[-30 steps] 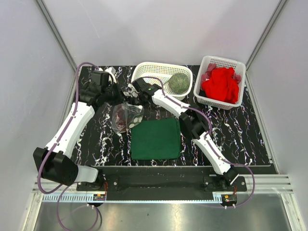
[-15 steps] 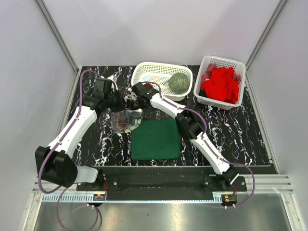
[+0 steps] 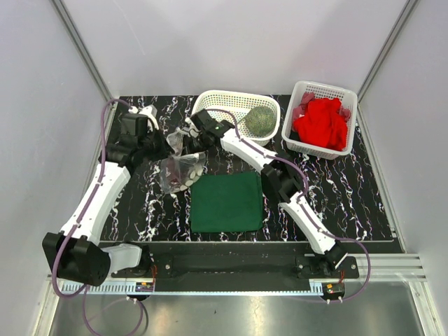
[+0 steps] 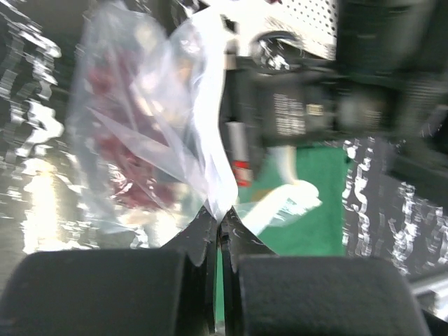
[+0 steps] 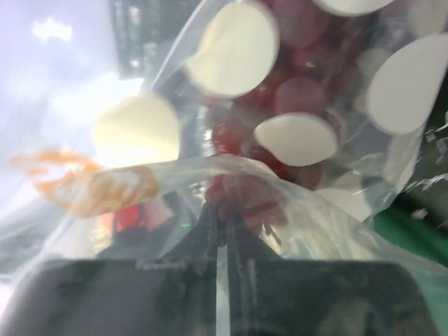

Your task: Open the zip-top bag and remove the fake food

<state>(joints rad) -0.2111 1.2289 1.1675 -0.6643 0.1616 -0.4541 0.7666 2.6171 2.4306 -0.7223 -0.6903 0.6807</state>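
Black marbled tabletop (image 3: 336,196) runs between plain white walls, and over its left half the zip-top bag (image 3: 180,168) hangs between the two arms, its belly just above the far left corner of the green cloth (image 3: 227,203). From where I stand the left pincer (image 3: 168,145) is clenched on one lip of the bag's mouth; its wrist view shows the film nipped right at the fingertips. The right pincer (image 3: 187,134) is inside the bag, closed on the dark red berries, with some pale discs showing through the plastic beyond it. The green ball (image 3: 260,120) already sits in the white basket (image 3: 210,101), well apart from the bag. I'd judge the step in hand is taking the fake food out. To do it well, the right arm should draw the berries out through the mouth, slowly, while the left holds the lip, keeping the mouth uppermost so nothing spills. The left grip is thin, so a jerk could let the film slip out. Compared with half a second ago, the left arm has drawn back toward the left wall and the right pincer has shifted toward the basket. The bag's top is stretched wider between them and its body has risen a little off the cloth's corner.
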